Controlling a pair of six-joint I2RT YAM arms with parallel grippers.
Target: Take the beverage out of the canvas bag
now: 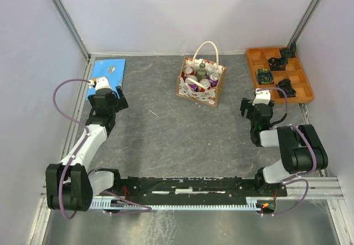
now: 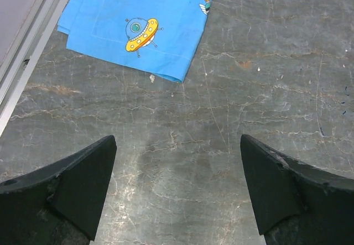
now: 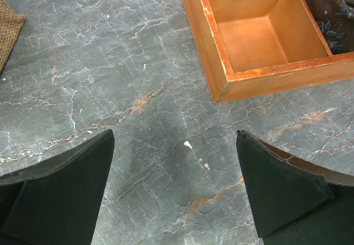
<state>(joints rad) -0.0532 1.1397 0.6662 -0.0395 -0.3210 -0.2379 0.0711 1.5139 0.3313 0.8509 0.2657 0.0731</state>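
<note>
The canvas bag, cream with a red-and-brown print and looped handles, stands upright at the back middle of the table. Several beverage cans and a bottle show in its open top. My left gripper is open and empty over bare table at the left, far from the bag; its fingers stand wide apart. My right gripper is open and empty at the right, next to the orange tray; its fingers are wide apart. A corner of the bag's base shows at the left edge of the right wrist view.
A blue cloth with a UFO print lies at the back left, just beyond the left gripper. An orange compartment tray with dark objects in it sits at the back right. White walls enclose the table.
</note>
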